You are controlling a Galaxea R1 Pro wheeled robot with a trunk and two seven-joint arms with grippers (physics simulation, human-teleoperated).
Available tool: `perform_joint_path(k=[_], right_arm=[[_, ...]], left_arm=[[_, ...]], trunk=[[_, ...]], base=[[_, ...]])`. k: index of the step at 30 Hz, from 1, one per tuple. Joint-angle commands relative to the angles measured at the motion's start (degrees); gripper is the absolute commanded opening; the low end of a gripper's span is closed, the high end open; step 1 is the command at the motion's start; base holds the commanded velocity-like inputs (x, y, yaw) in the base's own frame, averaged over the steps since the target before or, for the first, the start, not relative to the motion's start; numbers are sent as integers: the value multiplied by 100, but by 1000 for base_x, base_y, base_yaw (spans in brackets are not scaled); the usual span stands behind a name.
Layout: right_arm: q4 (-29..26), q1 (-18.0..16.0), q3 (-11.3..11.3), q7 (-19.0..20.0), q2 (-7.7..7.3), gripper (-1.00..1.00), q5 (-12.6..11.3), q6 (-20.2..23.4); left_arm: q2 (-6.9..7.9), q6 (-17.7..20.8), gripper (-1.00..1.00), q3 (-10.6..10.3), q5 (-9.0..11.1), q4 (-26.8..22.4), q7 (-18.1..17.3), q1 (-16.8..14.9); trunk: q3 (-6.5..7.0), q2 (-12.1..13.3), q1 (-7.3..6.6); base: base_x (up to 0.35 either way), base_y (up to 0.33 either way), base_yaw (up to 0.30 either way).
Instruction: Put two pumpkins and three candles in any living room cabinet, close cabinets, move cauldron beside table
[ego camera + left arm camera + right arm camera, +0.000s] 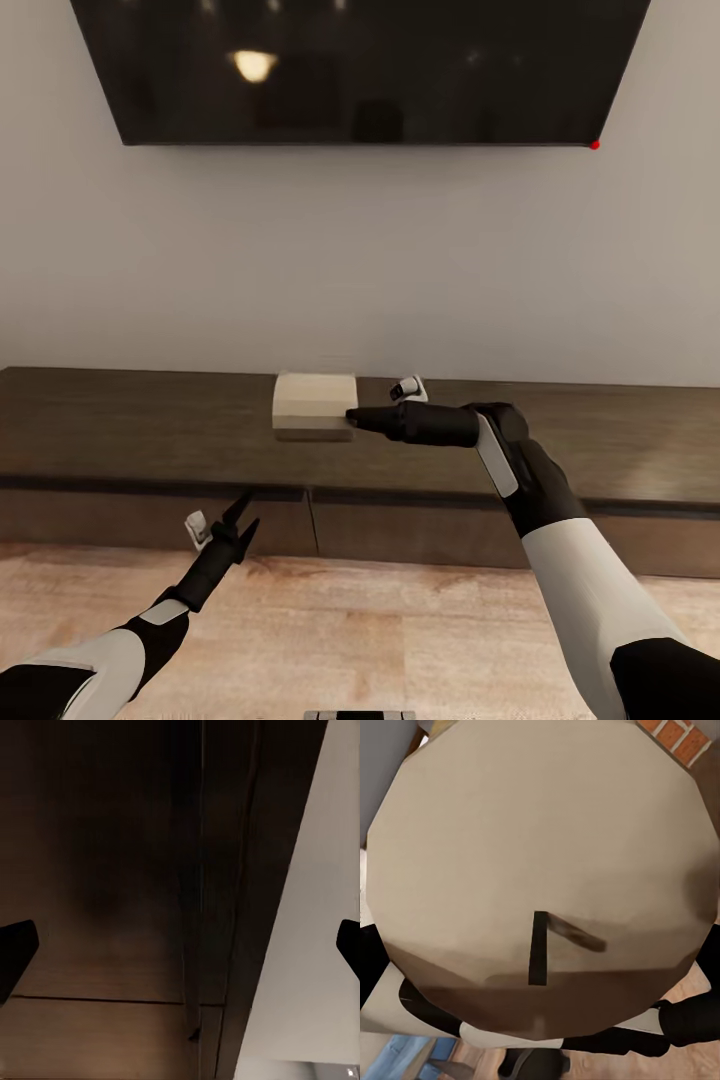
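Note:
A beige candle hangs just over the top of the long dark-brown cabinet, with my right gripper shut on its right side. In the right wrist view the candle's round top, with a short dark wick, sits very close to the camera. My left gripper is lower, open and empty in front of the cabinet's drawer fronts. In the left wrist view the gripper points at the dark drawer front and a seam between two fronts. The drawer fronts in the head view look shut.
A large black TV hangs on the pale wall above the cabinet. Light wooden floor runs in front of the unit, under my arms.

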Motion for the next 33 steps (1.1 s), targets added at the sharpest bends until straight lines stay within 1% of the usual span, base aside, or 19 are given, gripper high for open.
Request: perform_joint_path(k=[1, 6, 8, 13, 17, 26, 33], right_arm=[[1, -4, 1, 10, 0, -100, -26, 41], [1, -4, 1, 10, 2, -100, -26, 41], [1, -4, 6, 10, 1, -100, -24, 41], [1, -4, 102, 10, 0, -100, -26, 34], [1, -4, 114, 10, 0, -100, -27, 33], [1, -4, 118, 10, 0, -100, -27, 33], [-4, -4, 117, 10, 0, -100, -26, 33]], left_arm=[[-1, 60, 100, -47, 58, 19, -29, -9], [-1, 60, 100, -47, 56, 24, -18, -9], [-1, 60, 100, -47, 58, 25, -44, -9], [-1, 55, 100, -47, 60, 18, -118, -5], [-1, 52, 100, -47, 55, 17, -229, -3], [3, 51, 100, -47, 55, 17, -262, -3], [2, 44, 100, -47, 55, 17, -254, -1]], trunk=[[-28, -4, 1], [-138, -11, 14], [-138, -11, 14], [-138, -11, 14], [-138, -11, 14], [-138, -11, 14], [-293, -20, 32]], base=[[0, 0, 0], [0, 0, 0], [0, 0, 0], [0, 0, 0], [0, 0, 0], [0, 0, 0], [0, 0, 0]])
